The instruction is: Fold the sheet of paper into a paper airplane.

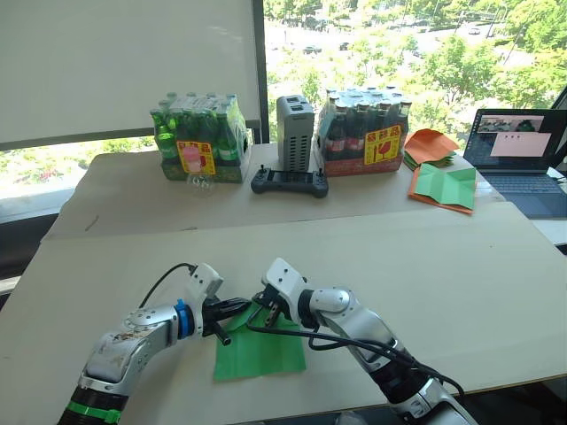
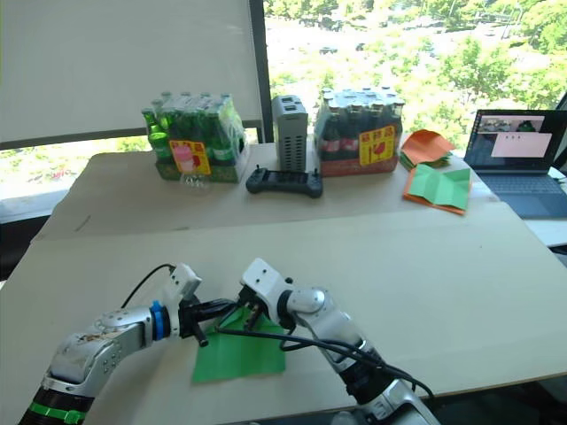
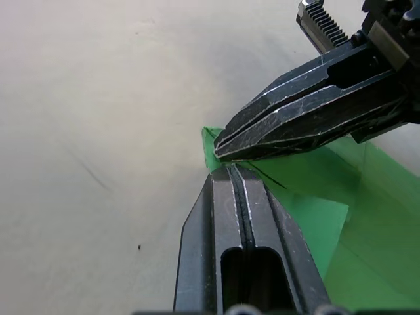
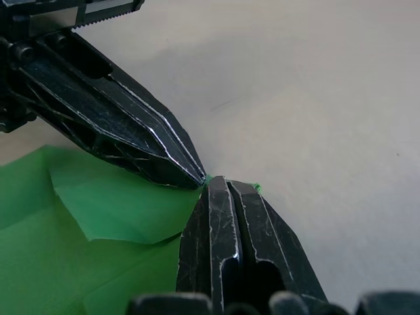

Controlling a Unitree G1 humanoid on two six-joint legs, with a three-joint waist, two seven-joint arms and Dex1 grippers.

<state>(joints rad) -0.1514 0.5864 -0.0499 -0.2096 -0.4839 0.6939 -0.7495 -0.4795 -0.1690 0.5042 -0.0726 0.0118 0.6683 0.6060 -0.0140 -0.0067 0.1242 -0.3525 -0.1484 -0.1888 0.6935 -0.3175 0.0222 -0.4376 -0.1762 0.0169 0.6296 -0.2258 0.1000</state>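
Right now I see the sheet of paper (image 1: 261, 350) lying on the near part of the tabletop (image 1: 443, 266), at about 6 o'clock in my head view, bright green with a corner flap already creased over on its far side. Both hands meet at that far corner. My left hand (image 1: 237, 309) reaches in from 8 o'clock, its two black fingers pressed together; in the left wrist view they (image 3: 241, 216) run up to the green tip (image 3: 209, 141) with no gap between them. My right hand (image 1: 263, 312) comes from 4 o'clock, and its fingers are likewise pressed together, with a sliver of green (image 4: 256, 188) showing at their tip in the right wrist view. Whether either hand actually pinches the paper or only presses on its corner, I cannot tell. The two hands' tips touch or nearly touch each other over that corner.

Farther off, around 12 o'clock, stand a pack of green bottles (image 1: 199, 137), a grey box (image 1: 294, 131) with a black controller (image 1: 290, 182) in front of it, and a pack of dark bottles (image 1: 365, 131). At about 2 o'clock lie orange papers (image 1: 430, 143), a green sheet edged with orange (image 1: 446, 186), and an open laptop (image 1: 521, 155)
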